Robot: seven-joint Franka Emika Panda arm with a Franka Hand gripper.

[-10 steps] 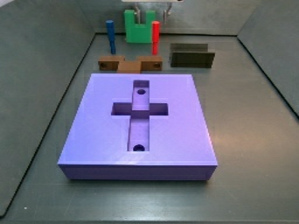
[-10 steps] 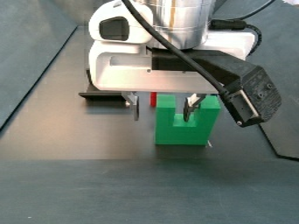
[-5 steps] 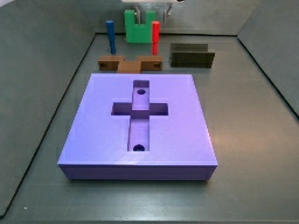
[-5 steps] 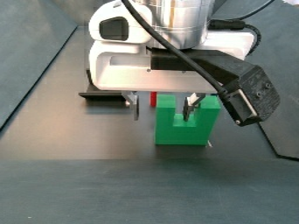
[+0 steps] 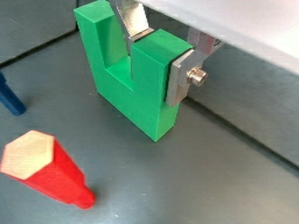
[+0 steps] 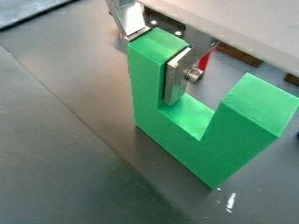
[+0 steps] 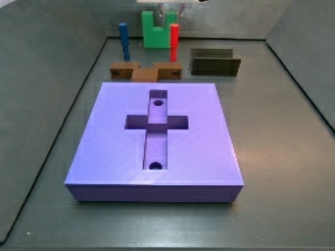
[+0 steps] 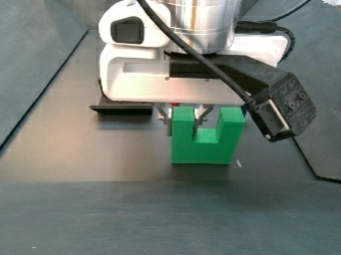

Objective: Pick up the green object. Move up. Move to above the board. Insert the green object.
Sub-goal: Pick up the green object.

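The green object is a bright green U-shaped block standing prongs-up on the floor at the far end, beyond the board. It also shows in the wrist views and in a side view. My gripper is straight above it and shut on one prong. One finger presses that prong's outer face and the other sits in the gap between the prongs. The gripper also shows in both side views. The lavender board has a cross-shaped recess and two round holes.
A red peg stands right beside the green object and a blue peg a little further off. A brown piece and a dark olive block lie between them and the board. Walls enclose the floor.
The fingers were spread open around the green object and have shut on one prong. The block has shifted slightly sideways in a side view.
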